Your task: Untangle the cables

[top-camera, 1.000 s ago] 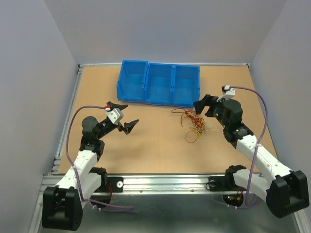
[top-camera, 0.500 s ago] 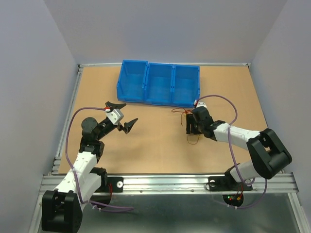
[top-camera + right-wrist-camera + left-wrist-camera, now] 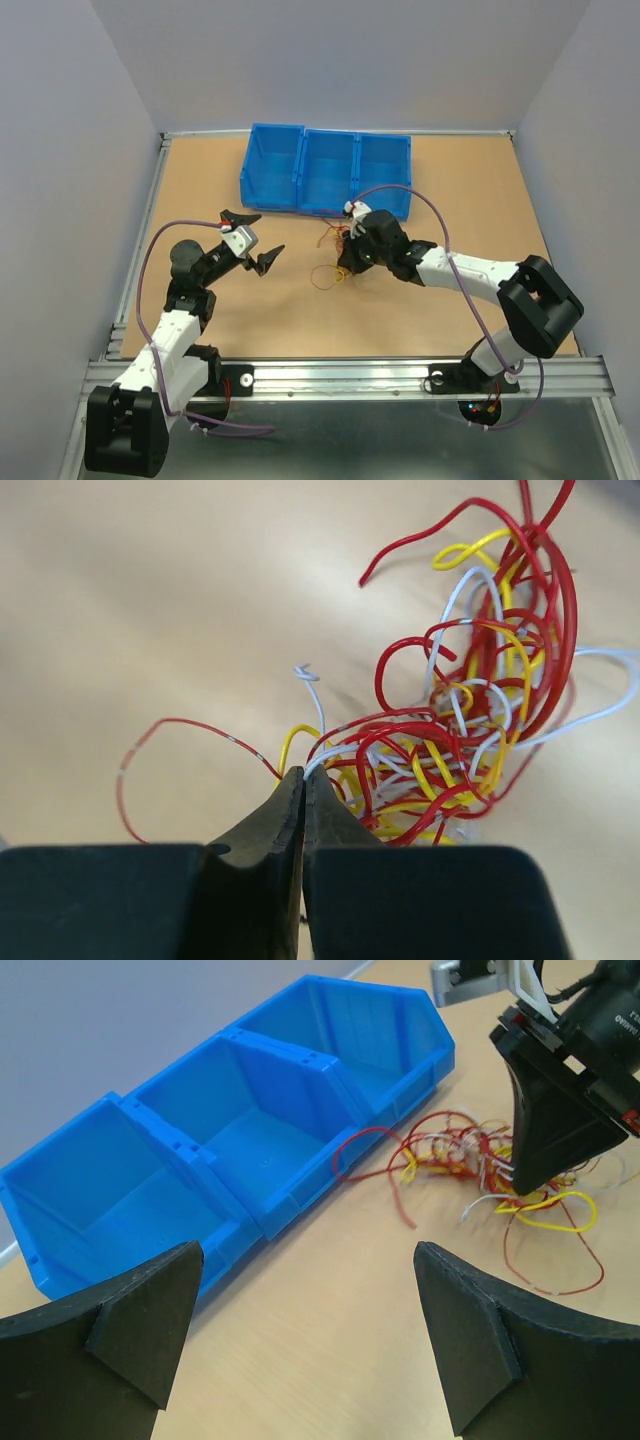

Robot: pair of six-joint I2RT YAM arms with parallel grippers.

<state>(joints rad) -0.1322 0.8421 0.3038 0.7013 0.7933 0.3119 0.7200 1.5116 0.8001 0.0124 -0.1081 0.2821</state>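
Change: right claw [image 3: 303, 776] has swung left and closed tight on strands at the tangle's edge; cables [image 3: 465, 1155] dragged leftward, now on the worktop [image 3: 260, 315] just before the bins [image 3: 300, 165]
Left claw [image 3: 255, 238]: unmoved, fingers wide apart
Cables: thin, curly, glossy wires in red, yellow and white, in a loose clump
Bins: three joined blue plastic tubs, smooth
Worktop: matt tan board

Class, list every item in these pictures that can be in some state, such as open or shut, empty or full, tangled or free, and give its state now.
thin red, yellow and white cables: tangled in one heap, strands pinched at its edge.
blue plastic three-compartment bin: upright, compartments empty.
left gripper: open, holding nothing.
right gripper: shut on the cables.
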